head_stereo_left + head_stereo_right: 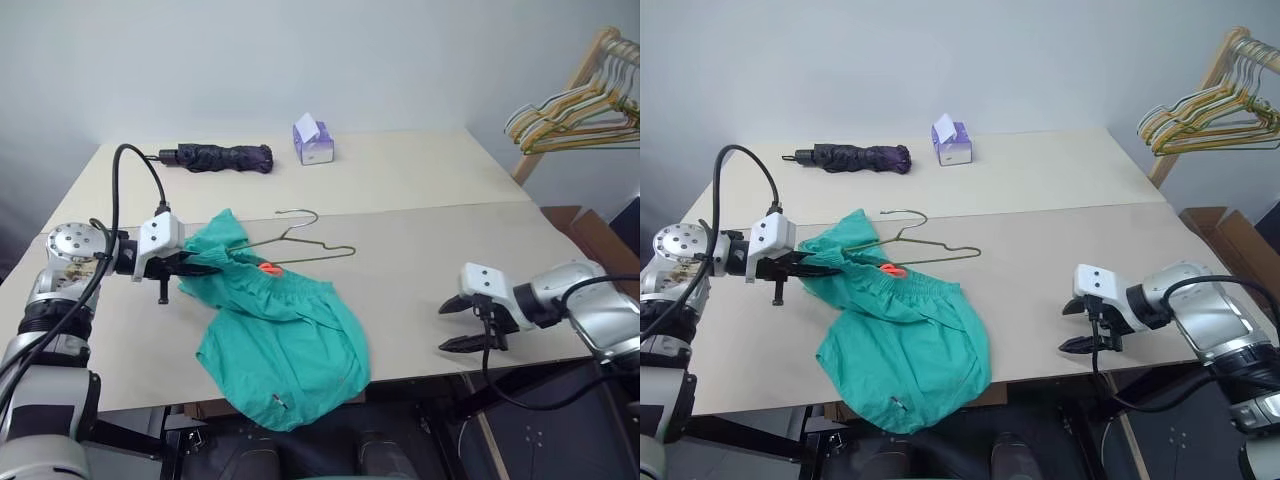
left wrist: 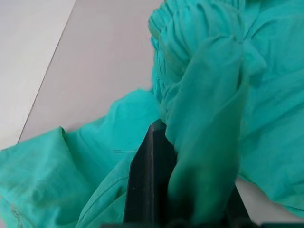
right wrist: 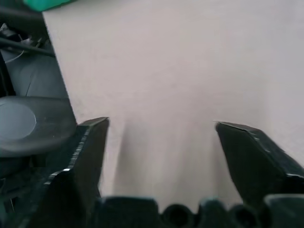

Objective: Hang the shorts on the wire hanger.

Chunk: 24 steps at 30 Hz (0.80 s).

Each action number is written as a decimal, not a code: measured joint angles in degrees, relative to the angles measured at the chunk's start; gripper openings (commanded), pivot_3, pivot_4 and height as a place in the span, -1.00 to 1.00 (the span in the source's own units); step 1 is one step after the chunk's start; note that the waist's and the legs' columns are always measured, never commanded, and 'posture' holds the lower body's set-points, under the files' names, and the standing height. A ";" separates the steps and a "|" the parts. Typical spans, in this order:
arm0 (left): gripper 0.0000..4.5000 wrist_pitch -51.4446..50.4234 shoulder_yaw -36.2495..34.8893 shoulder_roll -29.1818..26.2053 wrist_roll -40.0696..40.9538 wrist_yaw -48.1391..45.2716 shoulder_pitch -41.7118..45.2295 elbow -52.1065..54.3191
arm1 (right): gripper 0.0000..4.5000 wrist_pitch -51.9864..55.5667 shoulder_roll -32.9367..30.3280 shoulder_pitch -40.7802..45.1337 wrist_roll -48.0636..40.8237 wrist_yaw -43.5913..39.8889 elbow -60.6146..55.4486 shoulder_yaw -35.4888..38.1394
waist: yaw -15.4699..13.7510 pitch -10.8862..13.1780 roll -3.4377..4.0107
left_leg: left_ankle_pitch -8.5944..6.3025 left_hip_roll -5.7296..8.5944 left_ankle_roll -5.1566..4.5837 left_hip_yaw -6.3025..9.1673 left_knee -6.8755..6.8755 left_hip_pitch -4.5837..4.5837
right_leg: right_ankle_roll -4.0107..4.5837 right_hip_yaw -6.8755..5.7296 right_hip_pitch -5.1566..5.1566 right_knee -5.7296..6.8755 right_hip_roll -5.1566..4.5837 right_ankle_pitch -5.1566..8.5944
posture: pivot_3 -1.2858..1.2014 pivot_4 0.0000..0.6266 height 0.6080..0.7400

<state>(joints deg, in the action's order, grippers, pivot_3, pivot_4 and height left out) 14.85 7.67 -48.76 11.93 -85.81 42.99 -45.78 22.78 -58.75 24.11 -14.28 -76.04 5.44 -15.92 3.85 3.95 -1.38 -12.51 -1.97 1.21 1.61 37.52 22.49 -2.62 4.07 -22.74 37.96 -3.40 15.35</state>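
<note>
A: Item one, shorts (image 1: 285, 350): teal, lying near the table's (image 1: 420, 250) front edge, one leg over it, waistband on the wire hanger (image 1: 300, 240).

B: Grips?

A: Left gripper (image 1: 205, 262) clamped on the waistband. Right gripper (image 1: 450, 325) wide apart, empty, well off to the side.

B: Handling advice?

A: Probably lift the waistband clear; the free gripper should steady the hanger, lest it slide.
</note>
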 measured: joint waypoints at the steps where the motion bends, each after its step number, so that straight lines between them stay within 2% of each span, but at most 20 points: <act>1: -1.00 -0.07 -0.15 0.01 -0.28 -0.09 0.21 -0.02 | 0.99 1.15 0.81 -0.22 -0.40 0.70 -0.34 1.04 | 0.01 0.00 0.00 | 0.00 0.00 0.00 0.00 0.04 0.00 | 0.00 0.00 0.00 0.04 0.00 0.00 | -0.01 -1.00 1.00; 4: -1.00 -0.30 -0.75 0.50 -0.51 -0.37 0.75 -0.06 | 0.99 6.69 4.49 -0.24 -3.04 3.58 -1.68 4.15 | 0.23 -0.01 -0.01 | 0.00 -0.02 -0.01 0.01 0.11 -0.14 | 0.01 0.00 0.15 0.09 0.04 -0.01 | -0.01 -1.00 1.00; 7: -1.00 -0.94 -1.62 1.05 -0.56 -0.46 1.48 -0.04 | 0.99 18.84 10.90 1.99 -8.08 8.89 -3.58 7.23 | 0.47 -0.01 -0.02 | -0.02 -0.05 -0.03 0.05 0.10 -0.17 | 0.01 0.00 0.19 0.09 0.08 -0.01 | 0.00 -0.99 1.00; 11: -1.00 -1.41 -2.21 1.34 -0.58 -0.76 1.61 0.10 | 0.99 34.26 18.73 6.16 -11.01 17.69 -6.32 7.66 | 0.32 -0.02 -0.03 | -0.03 -0.04 -0.04 0.11 0.12 -0.08 | 0.01 -0.03 0.12 0.09 0.07 -0.01 | 0.00 -0.98 1.00; 14: -1.00 -1.52 -2.56 1.54 -0.59 -0.97 1.46 0.31 | 0.99 41.82 24.92 7.99 -10.97 25.04 -7.06 7.43 | 0.15 -0.03 -0.04 | -0.03 -0.02 -0.04 0.13 0.16 -0.03 | 0.02 -0.06 0.10 0.12 0.05 -0.01 | 0.00 -0.98 1.00; 19: -1.00 -2.57 -3.13 1.90 -0.58 -1.08 1.19 1.69 | 0.99 47.49 36.72 12.17 -8.81 36.36 -4.40 6.42 | 0.17 -0.03 -0.04 | -0.03 -0.02 -0.05 0.16 0.18 0.14 | 0.02 -0.07 -0.08 0.15 0.05 -0.02 | 0.00 -0.96 1.00; 23: -1.00 -2.83 -3.52 2.02 -0.59 -1.12 0.66 2.22 | 0.99 47.97 42.63 14.21 -7.13 41.56 0.20 5.53 | 0.28 -0.05 -0.06 | -0.02 0.00 -0.04 0.20 0.28 0.47 | 0.05 -0.09 -0.42 0.28 0.04 -0.04 | 0.01 -0.94 1.00; 24: -1.00 -2.91 -3.59 2.02 -0.59 -1.13 0.56 2.29 | 0.91 47.89 43.12 14.42 -6.99 42.08 0.57 5.39 | 0.30 -0.05 -0.06 | -0.02 0.00 -0.04 0.21 0.28 0.48 | 0.05 -0.09 -0.43 0.28 0.03 -0.05 | 0.01 -0.94 1.00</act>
<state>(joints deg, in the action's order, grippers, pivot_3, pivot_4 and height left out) 11.94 4.08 -46.74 11.34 -86.93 43.55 -43.48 70.67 -15.63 38.53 -21.27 -33.97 6.01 -10.54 4.15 3.91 -1.44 -12.53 -1.97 1.16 1.82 37.80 22.97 -2.57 3.99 -23.17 38.25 -3.37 15.31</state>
